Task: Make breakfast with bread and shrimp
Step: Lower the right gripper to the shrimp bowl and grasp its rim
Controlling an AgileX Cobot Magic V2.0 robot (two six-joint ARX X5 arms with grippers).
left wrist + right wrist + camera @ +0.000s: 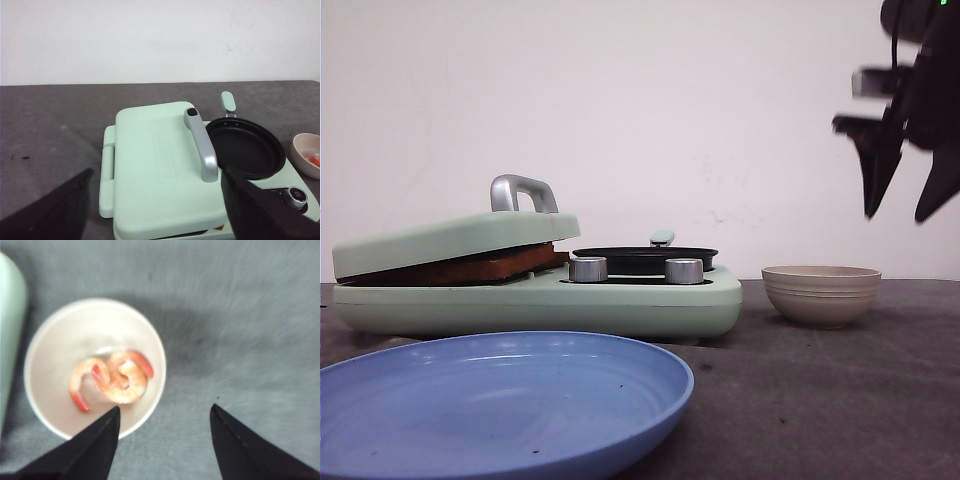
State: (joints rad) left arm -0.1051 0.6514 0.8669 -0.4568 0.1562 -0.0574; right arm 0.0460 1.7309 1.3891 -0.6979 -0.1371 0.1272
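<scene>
Plate [500, 400] in front of cooker [620, 300], bread [470, 268] under its lid [455, 240], pan [645, 258] on cooker right half, bowl [820, 294] right of cooker, shrimp [112, 377] in bowl

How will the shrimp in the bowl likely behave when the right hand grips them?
The shrimp look glossy and curled, so probably slippery and soft under the open right hand. Three lie touching; one may drag the others. The small bowl might slide.

The worktop [840, 400] looks matt grey and slightly rough; the handle [201, 145] is brushed metal, the blue plate [500, 400] smooth and glossy.
</scene>
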